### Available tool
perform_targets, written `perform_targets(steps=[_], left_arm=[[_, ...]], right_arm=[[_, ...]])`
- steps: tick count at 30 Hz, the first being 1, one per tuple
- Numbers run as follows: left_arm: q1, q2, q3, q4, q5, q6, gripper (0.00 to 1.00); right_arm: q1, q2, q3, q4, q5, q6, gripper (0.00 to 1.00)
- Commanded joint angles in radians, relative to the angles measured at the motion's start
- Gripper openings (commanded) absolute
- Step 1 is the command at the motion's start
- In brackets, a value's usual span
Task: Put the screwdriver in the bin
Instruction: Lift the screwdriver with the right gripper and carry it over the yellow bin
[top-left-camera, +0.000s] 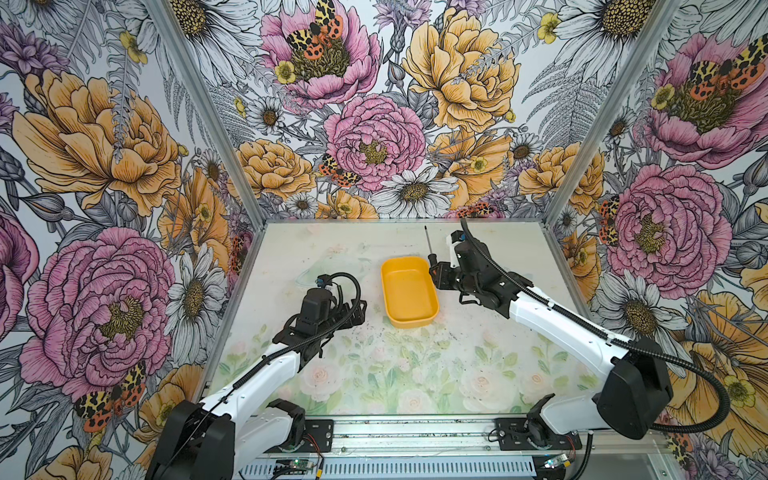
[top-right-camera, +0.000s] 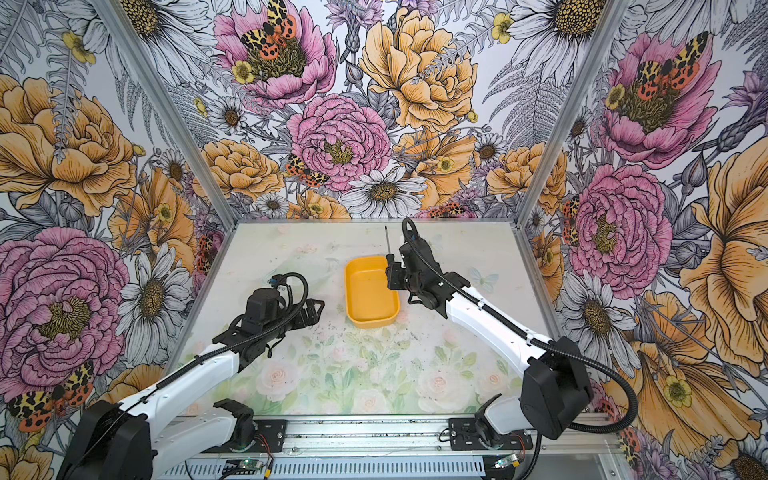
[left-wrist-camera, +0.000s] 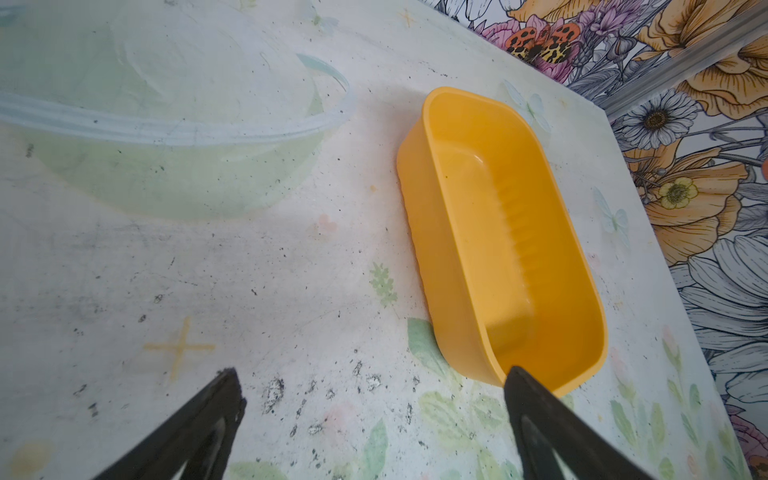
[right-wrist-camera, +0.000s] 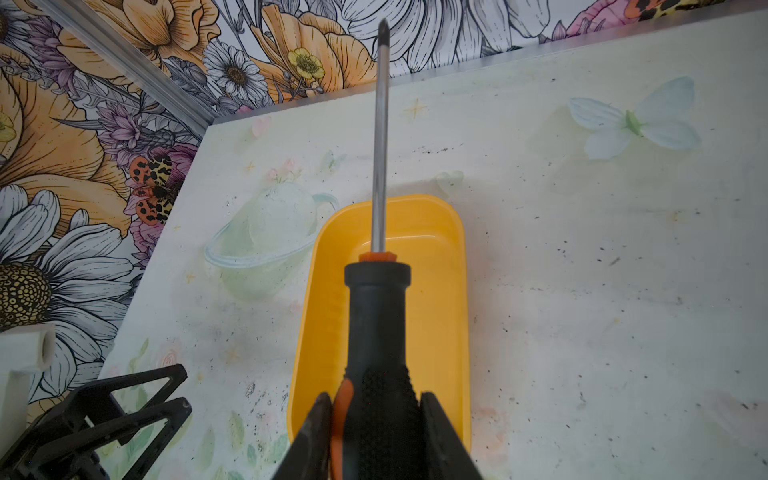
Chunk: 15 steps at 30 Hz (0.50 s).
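Right wrist | right tool (right-wrist-camera: 376, 399) clamps screwdriver (right-wrist-camera: 376, 316): black handle, orange collar, steel shaft | left tool (left-wrist-camera: 373, 373) spread

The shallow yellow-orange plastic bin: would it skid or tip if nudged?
Likely skids: the shallow yellow-orange plastic bin looks thin-walled and empty, so light, on the smooth pale table. Tipping seems unlikely: it sits low and wide.

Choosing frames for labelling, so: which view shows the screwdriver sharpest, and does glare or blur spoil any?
Right wrist view: screwdriver large, crisp, bright streak along its shaft; both top views: screwdriver tiny and thin; left wrist view: bin evenly lit, faint sheen inside.
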Motion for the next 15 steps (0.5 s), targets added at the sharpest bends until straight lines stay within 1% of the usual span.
perform_targets(steps=[1,8,10,15], left_arm=[[-0.006,0.015,0.027,-0.004,0.0,-0.008,0.99],[-0.006,0.039,0.038,-0.004,0.007,-0.004,0.99],[-0.006,0.039,0.038,-0.002,0.005,-0.004,0.99],[-0.007,0.036,0.038,-0.002,0.0,-0.002,0.99]], right_arm=[[0.053,0.043,0.073,-0.027,0.114,0.028,0.0],[0.13,0.159,0.138,-0.099,0.178,0.098,0.0],[0.137,0.187,0.139,-0.114,0.194,0.115,0.0],[0.142,0.243,0.138,-0.143,0.19,0.138,0.0]])
